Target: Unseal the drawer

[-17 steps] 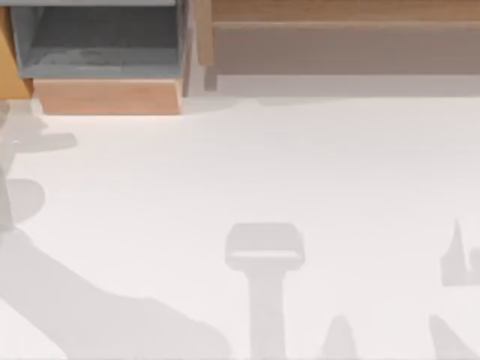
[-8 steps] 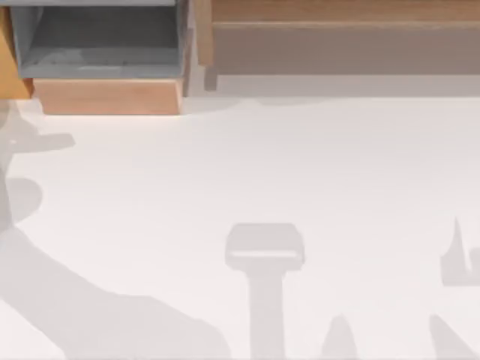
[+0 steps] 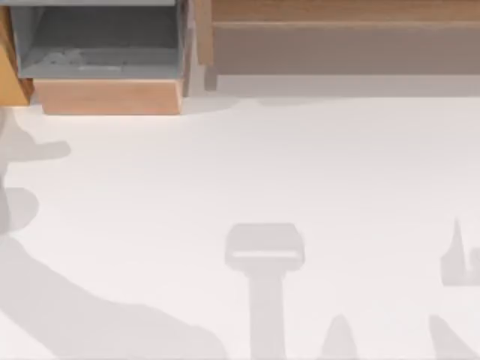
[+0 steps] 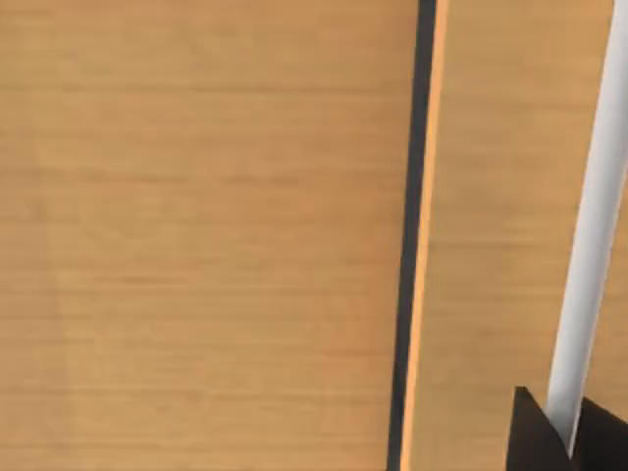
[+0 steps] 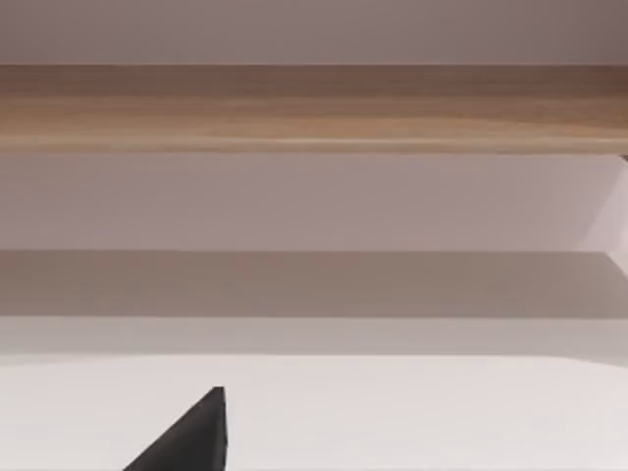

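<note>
Here, the scene as labelled lines:
Drawer: the drawer [image 3: 105, 96] is sitting at the table's far left corner in the top view; it is the orange-tan piece at the left edge, beside the open grey compartment, and it is only just starting to come out.
Shelf: a long brown shelf [image 3: 337, 30] is running along the far edge, just right of the grey compartment.
Left claw: the left gripper [image 4: 559, 432] is showing as dark tips close against tan wood in its wrist view; a pale strip is running between the tips; whether it is gripping is beyond telling.
Right claw: one dark fingertip [image 5: 191, 437] is pointing at the shelf; its spread cannot be told.
Key relation: the drawer is lying leftward; the left arm is looking nearer.
</note>
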Controlling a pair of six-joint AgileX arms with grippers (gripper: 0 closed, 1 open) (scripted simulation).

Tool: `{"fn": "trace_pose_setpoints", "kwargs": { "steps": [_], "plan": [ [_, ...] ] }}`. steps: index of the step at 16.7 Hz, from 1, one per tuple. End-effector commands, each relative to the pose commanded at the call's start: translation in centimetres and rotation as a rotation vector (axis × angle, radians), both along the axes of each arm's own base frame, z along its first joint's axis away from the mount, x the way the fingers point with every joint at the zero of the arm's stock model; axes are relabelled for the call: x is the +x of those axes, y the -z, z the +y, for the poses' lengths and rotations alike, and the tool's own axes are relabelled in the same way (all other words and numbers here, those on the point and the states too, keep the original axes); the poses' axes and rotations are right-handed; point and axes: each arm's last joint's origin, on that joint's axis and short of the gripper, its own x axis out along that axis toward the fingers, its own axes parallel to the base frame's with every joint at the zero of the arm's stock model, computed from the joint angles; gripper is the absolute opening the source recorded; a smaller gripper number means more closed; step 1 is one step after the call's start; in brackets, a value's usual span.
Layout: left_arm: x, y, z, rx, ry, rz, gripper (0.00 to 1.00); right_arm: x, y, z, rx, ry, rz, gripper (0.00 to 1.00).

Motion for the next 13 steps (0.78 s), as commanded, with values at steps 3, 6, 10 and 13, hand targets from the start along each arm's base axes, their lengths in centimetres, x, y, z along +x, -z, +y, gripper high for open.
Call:
{"fn": "trace_pose_setpoints", "kwargs": {
  "steps": [3, 6, 10, 13],
  "plan": [
    [-2.6, 0.2, 0.0, -0.003, 0.001, 0.006, 0.0, 0.0, 0.0, 0.0, 0.0, 0.0, 0.0, 1.0],
    [-4.6, 0.1, 0.0, -0.002, 0.0, 0.003, 0.0, 0.0, 0.0, 0.0, 0.0, 0.0, 0.0, 1.0],
    [-4.7, 0.2, 0.0, -0.004, 0.0, 0.007, 0.0, 0.0, 0.0, 0.0, 0.0, 0.0, 0.0, 1.0],
    [-5.7, 0.2, 0.1, -0.001, -0.001, 0.005, 0.0, 0.0, 0.0, 0.0, 0.0, 0.0, 0.0, 1.0]
  ]
}}
